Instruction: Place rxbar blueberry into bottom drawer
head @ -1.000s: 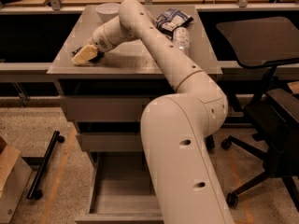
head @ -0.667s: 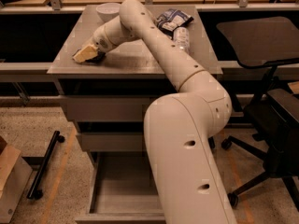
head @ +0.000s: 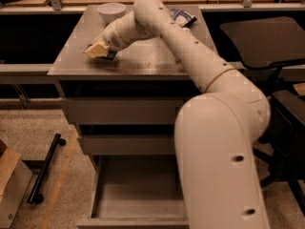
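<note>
1. Gripper [head: 96,50] sits low over the near-left part of the cabinet top [head: 147,63]; it is clamped.
2. Dark snack bar [head: 110,56] peeks out right under it, held in its fingers.
3. Bottom drawer [head: 133,194] stands pulled open below.
4. Bowl [head: 111,11] is far left, bag [head: 185,17] far right.

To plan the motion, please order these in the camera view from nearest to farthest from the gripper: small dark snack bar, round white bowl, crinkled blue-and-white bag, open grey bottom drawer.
The gripper: cabinet top, front left.
1. dark snack bar: at the gripper.
2. white bowl: behind it, back edge.
3. blue-and-white bag: back right.
4. bottom drawer: far below, open.
</note>
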Controlling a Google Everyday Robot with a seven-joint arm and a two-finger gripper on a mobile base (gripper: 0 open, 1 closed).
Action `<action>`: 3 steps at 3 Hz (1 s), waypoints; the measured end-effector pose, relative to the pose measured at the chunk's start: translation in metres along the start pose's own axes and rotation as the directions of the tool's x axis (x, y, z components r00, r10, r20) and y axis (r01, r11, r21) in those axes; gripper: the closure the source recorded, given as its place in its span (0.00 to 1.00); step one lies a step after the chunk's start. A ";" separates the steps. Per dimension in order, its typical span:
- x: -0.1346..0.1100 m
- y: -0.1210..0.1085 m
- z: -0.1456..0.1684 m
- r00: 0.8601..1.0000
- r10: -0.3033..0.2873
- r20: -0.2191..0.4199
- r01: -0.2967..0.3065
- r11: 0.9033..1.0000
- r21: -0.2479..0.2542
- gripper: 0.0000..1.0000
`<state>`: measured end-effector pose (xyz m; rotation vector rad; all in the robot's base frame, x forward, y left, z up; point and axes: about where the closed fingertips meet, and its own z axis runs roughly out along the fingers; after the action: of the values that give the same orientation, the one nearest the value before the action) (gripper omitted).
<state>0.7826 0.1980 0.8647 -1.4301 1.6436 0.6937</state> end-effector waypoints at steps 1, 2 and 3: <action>0.005 0.031 -0.041 0.999 -0.031 -0.005 0.031 0.999 -0.018 1.00; 0.023 0.069 -0.072 1.000 -0.015 -0.018 0.014 0.999 -0.038 1.00; 0.052 0.130 -0.099 0.998 0.053 -0.019 -0.054 0.997 -0.062 1.00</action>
<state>0.6327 0.1144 0.8555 -1.4441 1.6925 0.7715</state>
